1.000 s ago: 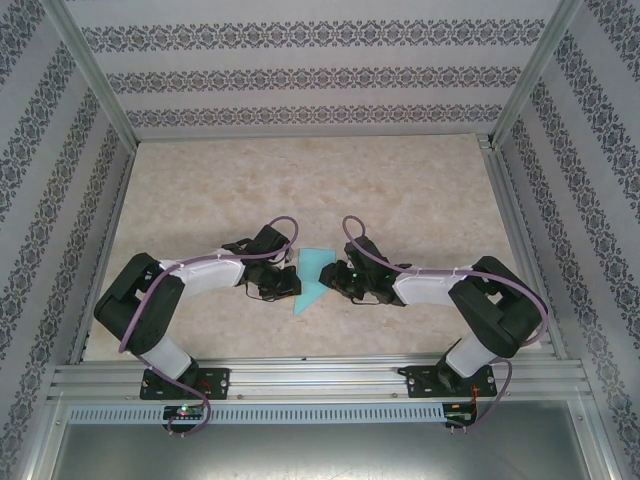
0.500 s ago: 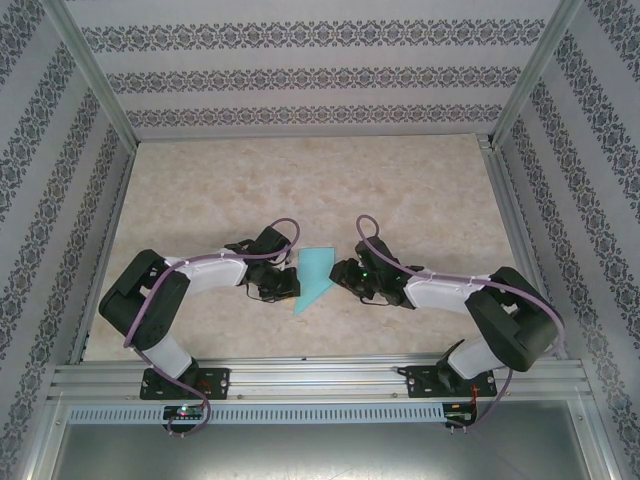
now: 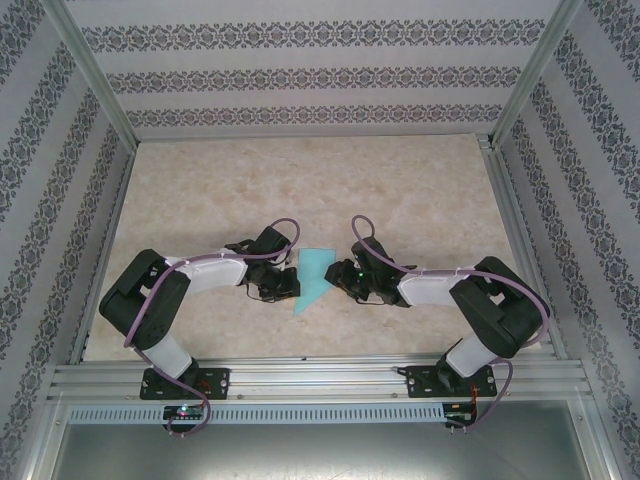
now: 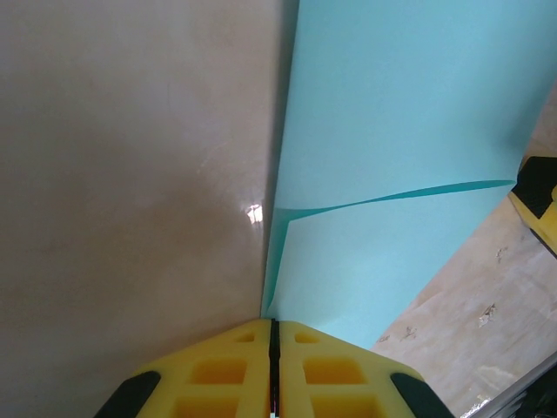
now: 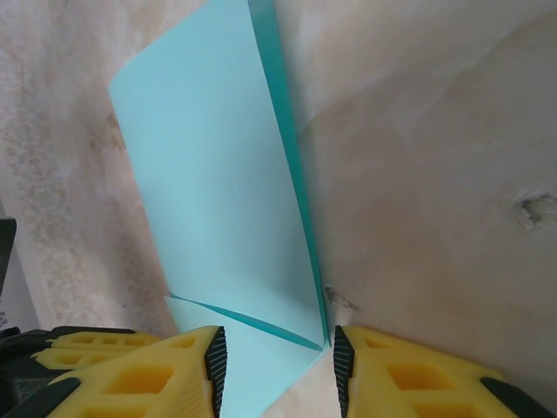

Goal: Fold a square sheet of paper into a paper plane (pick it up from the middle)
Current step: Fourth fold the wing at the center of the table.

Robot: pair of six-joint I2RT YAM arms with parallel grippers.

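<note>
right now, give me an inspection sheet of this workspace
surface: beige marbled table, no damage seen
job's things: sheet of paper, turquoise, partly folded with more than one crease, between the arms
clutter: nothing seen
grippers: left gripper shut on the sheet's edge; right gripper open, fingers either side of a corner
cables: purple cables looped over both arms, off the sheet
surroundings: patterned walls, aluminium frame

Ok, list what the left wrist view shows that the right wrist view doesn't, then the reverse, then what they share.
Left wrist, not right wrist: the left gripper from behind, yellow fingertips shut on an edge of the turquoise paper sheet. Right wrist, not left wrist: the right gripper open, fingers flanking the sheet's corner. Both: the folded sheet with its flap edge, on the marbled table.
</note>
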